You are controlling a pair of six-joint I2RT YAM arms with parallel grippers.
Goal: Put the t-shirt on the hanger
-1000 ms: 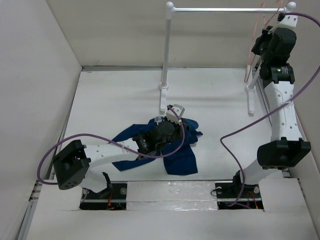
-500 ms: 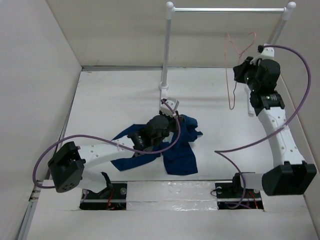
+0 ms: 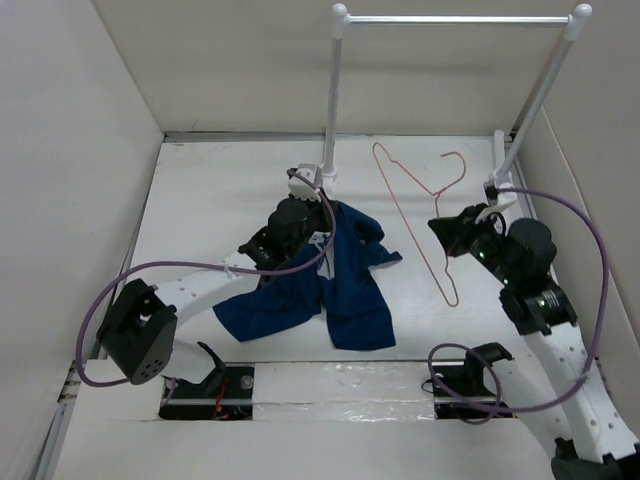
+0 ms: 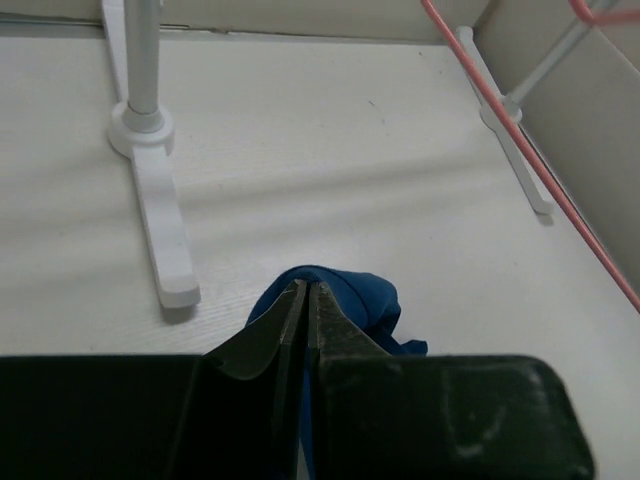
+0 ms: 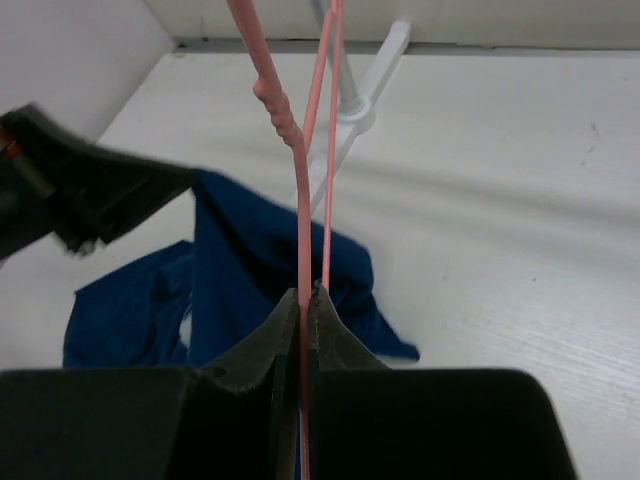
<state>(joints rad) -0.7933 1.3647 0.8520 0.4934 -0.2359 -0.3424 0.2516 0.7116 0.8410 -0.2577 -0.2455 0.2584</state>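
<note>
Left end effector [image 3: 303, 182] clamped on a fold of the t-shirt [image 3: 352, 300]; right end effector [image 3: 447, 232] clamped on the hanger [image 5: 301, 230].

Left jaws are pressed together with navy cloth pinched at their tips, close to the foot of the rack's [image 3: 334, 90] left post. From that raised fold the shirt hangs down and spreads crumpled over the desk [image 3: 215, 190] toward the near edge. Right jaws are closed tight on the pink wire, holding the hanger in the air to the right of the shirt, apart from it and lower than the rack's bar.
</note>
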